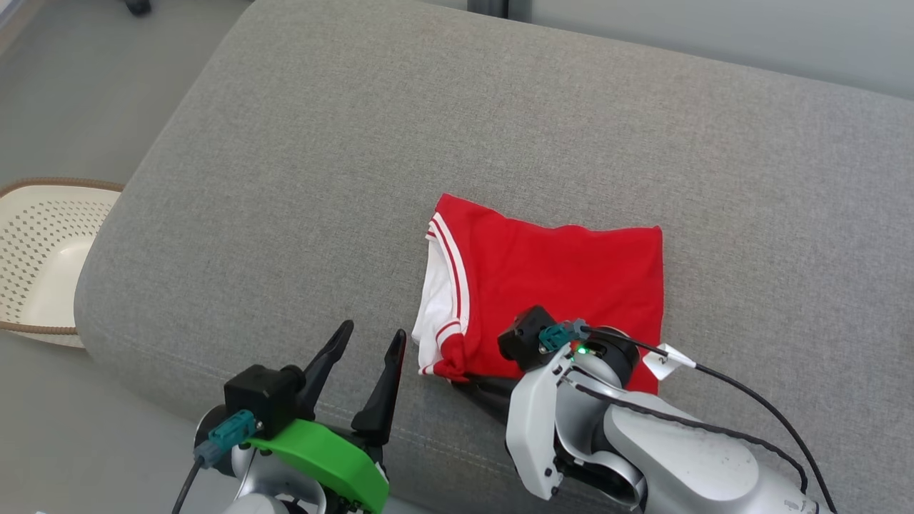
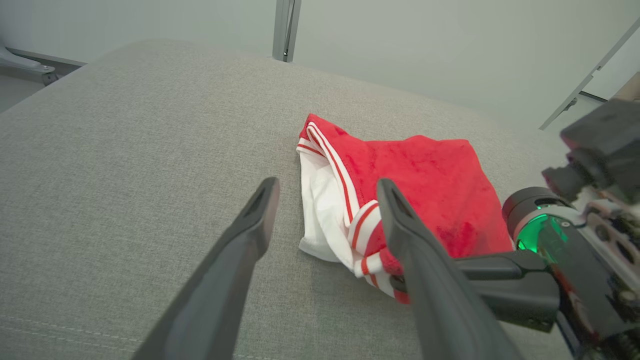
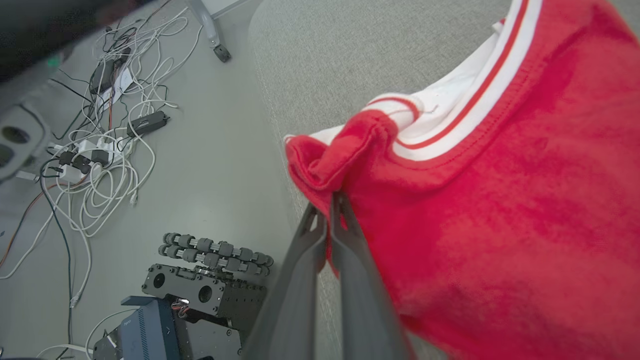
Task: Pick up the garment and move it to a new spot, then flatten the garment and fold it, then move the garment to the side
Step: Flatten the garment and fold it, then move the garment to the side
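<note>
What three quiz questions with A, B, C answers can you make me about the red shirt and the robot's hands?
1. Where is the red shirt? A on a chair; B on the grey cushion; C in a drawer.
2. What colour is its trim, besides red? A blue; B yellow; C white.
3. What is the right hand doing? A pinching the shirt's corner; B standing wide open; C holding a cup.

Answers: 1 B, it lies folded on the cushion. 2 C, white bands edge its side. 3 A, its fingers are shut on the red corner, while the left hand stands open beside the shirt.
</note>
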